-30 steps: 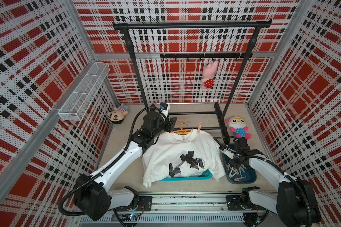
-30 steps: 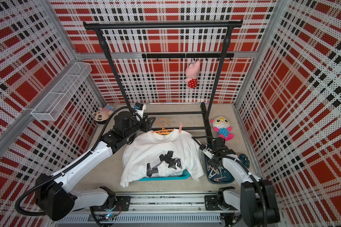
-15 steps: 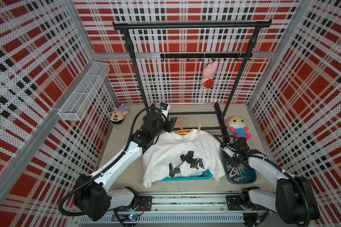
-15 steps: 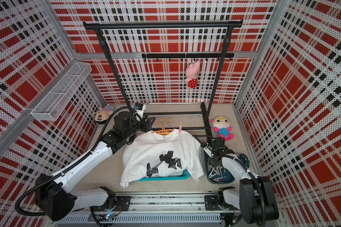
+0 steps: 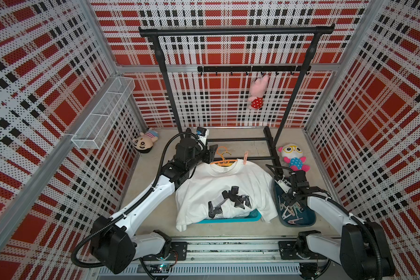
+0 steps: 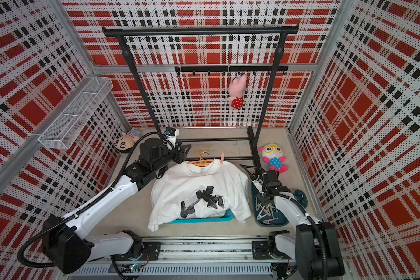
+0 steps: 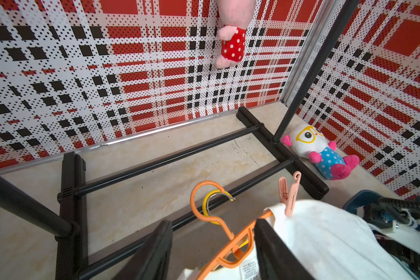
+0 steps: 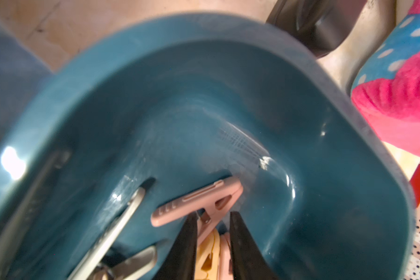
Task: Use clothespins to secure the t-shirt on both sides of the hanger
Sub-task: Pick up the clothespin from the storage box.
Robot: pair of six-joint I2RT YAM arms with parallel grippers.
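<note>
Your right end effector (image 8: 212,215) sits low inside the dark teal tray (image 8: 252,84), and only the right wrist view shows how. Its fingers (image 8: 182,254) straddle one leg of a pink clothespin (image 8: 197,203), standing close in, but you cannot tell whether they pinch it. A yellow peg (image 8: 209,257) lies beneath, and grey pegs (image 8: 121,225) lie just beside. In both top views the arm hides that contact, and you see only the loose clothespins (image 5: 292,211) in the tray behind the end effector.

Your left end effector (image 7: 214,221) has its fingers apart, with the neck of the orange hanger (image 7: 204,194) between them. The left wrist view shows a clipped clothespin (image 7: 289,194) standing upright on the t-shirt (image 7: 325,230) shoulder, just past one finger. A top view adds the shirt draped over a teal basket (image 5: 228,219).

The tray wall curves close ahead of the right end effector, and a plush toy (image 8: 398,97) lies beyond its rim. Ahead of the left one, bare tabletop (image 7: 155,194) runs between the rack's base bars (image 7: 167,160).
</note>
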